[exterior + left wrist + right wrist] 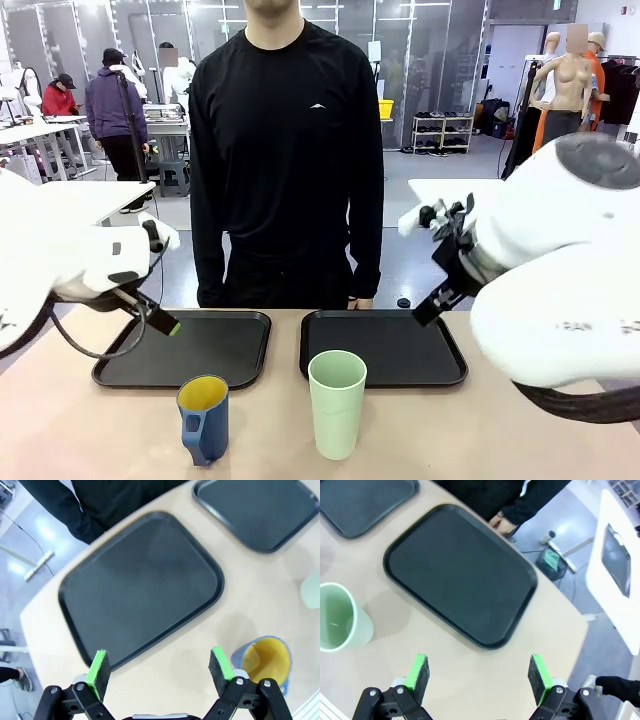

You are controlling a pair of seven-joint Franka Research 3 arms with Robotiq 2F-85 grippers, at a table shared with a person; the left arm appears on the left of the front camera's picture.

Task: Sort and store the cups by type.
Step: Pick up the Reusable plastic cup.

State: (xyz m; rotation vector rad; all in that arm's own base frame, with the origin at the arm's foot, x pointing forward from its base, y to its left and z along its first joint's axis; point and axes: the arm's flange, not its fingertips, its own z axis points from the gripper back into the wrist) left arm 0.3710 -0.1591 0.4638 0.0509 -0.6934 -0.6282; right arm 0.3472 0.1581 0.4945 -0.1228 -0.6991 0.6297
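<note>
Two cups stand near the table's front edge. The blue mug (pixel 203 418) with a yellow inside is on the left, its handle turned toward the camera. The tall mint-green tumbler (pixel 337 402) is on the right. My left gripper (pixel 160 319) hangs open above the left black tray (pixel 230 345), behind and left of the mug. The left wrist view has the left gripper (pixel 159 666) open and empty, with the mug (pixel 265 660) just right of its fingers. My right gripper (pixel 479 672) is open and empty too, with the tumbler (pixel 340 617) at its left. It hovers (pixel 428 305) over the right tray's far right corner.
Two empty black trays lie side by side, left (pixel 140 585) and right (pixel 460 572). A person in a black shirt (pixel 285 150) stands at the far edge, with a hand (pixel 502 524) resting by the right tray. Bare tabletop (pixel 100 430) surrounds the cups.
</note>
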